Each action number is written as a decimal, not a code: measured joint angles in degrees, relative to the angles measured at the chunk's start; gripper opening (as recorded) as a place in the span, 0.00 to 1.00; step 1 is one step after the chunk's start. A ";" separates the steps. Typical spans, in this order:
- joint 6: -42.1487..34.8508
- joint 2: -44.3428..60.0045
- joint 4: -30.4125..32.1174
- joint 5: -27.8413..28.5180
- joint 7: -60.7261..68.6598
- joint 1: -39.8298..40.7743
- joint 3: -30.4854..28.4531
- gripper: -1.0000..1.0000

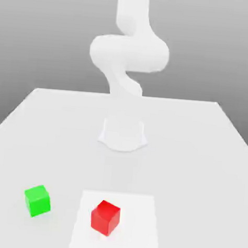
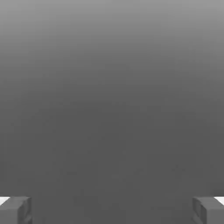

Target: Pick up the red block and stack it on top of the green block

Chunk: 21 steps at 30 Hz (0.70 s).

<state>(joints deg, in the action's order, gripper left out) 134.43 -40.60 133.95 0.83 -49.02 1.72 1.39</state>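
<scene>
While the gripper hung empty, jaws wide, we saw nothing stacked: red block at six o'clock on the white square, green block at seven, pick and stack both left.

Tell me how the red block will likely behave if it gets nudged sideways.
The red block would probably slide rather than roll, given its flat faces and sharp edges. Its cube shape, about as wide as tall, suggests it won't tip easily. It looks rigid, so likely no squashing.
</scene>
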 joint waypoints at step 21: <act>22.45 43.83 18.12 1.31 -22.60 8.09 4.46 0.50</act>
<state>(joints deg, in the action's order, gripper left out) 156.89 3.23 152.07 2.14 -71.63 9.81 5.84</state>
